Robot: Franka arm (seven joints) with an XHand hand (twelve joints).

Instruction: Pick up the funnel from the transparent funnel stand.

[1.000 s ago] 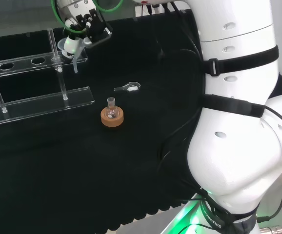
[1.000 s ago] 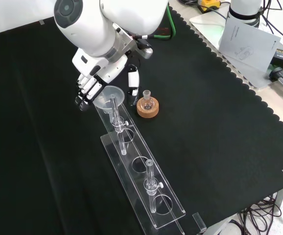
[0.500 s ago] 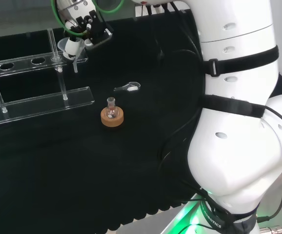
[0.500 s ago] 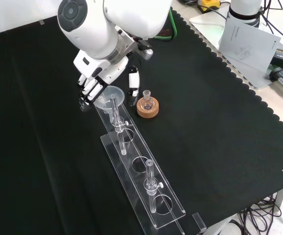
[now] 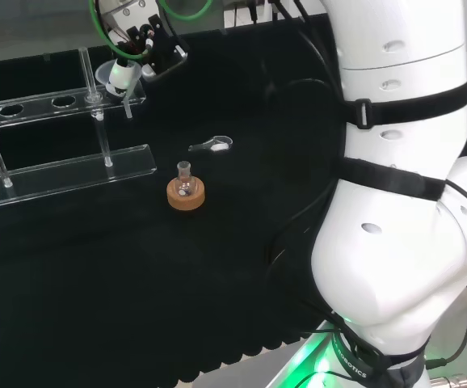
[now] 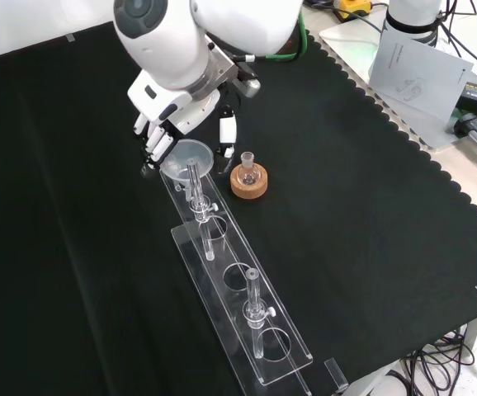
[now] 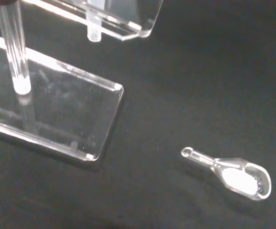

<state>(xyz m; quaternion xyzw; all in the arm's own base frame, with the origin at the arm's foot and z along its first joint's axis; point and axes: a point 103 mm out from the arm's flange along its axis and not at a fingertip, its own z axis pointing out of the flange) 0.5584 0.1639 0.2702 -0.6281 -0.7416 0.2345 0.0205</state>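
The clear funnel (image 5: pixel 111 77) (image 6: pixel 187 154) sits at the far end of the transparent stand's upper shelf (image 5: pixel 48 103) (image 6: pixel 222 247), its stem reaching down past the shelf. The black and white hand (image 5: pixel 139 39) (image 6: pixel 166 124) is around the funnel's bowl. In the front view its fingers curl against the bowl's left side and the thumb (image 6: pixel 226 134) stands at its right. In the wrist view the stand's base plate (image 7: pixel 57 112), one post (image 7: pixel 14 52) and the shelf's end (image 7: pixel 123 21) are close.
A small flask on a cork ring (image 5: pixel 185 191) (image 6: pixel 247 179) stands just beside the stand's end. A glass scoop with white powder (image 5: pixel 213 145) (image 7: pixel 231 171) lies on the cloth near it. Paper and cables (image 6: pixel 412 66) lie past the cloth's right edge in the front view.
The hand and the arm's link have shifted a little up and to the right in the front view, and the funnel has moved slightly with them. The flask and scoop are where they were.
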